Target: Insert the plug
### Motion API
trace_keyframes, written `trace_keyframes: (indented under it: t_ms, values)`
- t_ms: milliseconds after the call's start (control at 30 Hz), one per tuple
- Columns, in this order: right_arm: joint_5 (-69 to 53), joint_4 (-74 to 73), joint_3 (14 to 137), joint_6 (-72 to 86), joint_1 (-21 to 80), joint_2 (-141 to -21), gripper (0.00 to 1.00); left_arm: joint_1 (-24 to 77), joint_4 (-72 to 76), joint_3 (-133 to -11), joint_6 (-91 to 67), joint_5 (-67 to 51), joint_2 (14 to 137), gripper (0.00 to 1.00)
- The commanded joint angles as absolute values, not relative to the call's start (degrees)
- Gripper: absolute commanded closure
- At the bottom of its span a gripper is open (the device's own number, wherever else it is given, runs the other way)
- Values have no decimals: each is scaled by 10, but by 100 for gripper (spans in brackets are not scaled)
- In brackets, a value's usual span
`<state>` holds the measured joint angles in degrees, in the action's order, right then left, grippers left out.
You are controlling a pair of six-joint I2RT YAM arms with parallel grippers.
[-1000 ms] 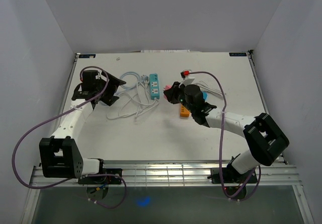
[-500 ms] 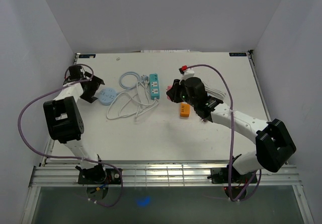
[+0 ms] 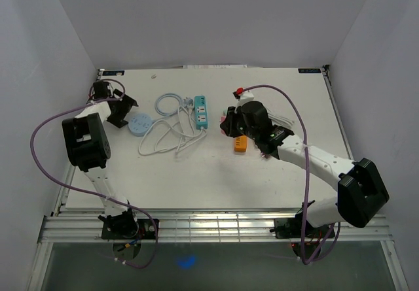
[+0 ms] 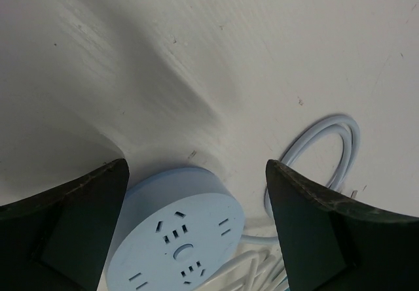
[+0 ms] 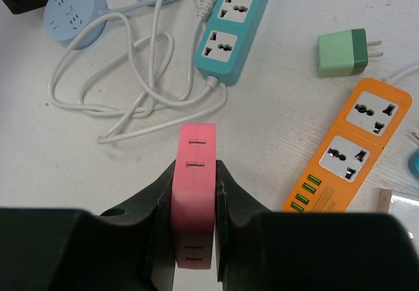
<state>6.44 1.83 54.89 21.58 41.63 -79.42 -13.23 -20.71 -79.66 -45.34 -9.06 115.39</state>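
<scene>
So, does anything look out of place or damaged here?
Nothing looks damaged or spilled. Only the white cable lies in tangled loops between the round socket and the teal strip, and a green adapter lies loose, unplugged.

White table (image 3: 196,180) bears round blue socket (image 3: 139,123), teal strip (image 3: 201,112), orange strip (image 5: 347,148), green charger (image 5: 340,53)

White arms, black joints
Left arm (image 3: 85,140) and right arm (image 3: 314,160) carry looping purple cables (image 3: 33,144); left tool (image 4: 195,173) and right tool (image 5: 194,167) are black.

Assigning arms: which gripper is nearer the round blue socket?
Left. The left gripper is open beside the round blue socket; right gripper, shut on a pink adapter, sits beyond the teal strip.
</scene>
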Motion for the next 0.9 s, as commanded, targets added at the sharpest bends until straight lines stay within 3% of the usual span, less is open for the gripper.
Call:
trace_keyframes:
  t_ms: [0, 567, 867]
  values:
    - [55, 3, 580, 206, 415, -773, 92, -114, -221, -766, -432, -99, 1148, 3]
    - [-18, -105, 633, 184, 414, -776, 92, -10, -257, -657, -381, -81, 1092, 3]
    - [-22, -157, 664, 167, 414, -801, 92, 133, -261, -608, -417, -102, 1050, 4]
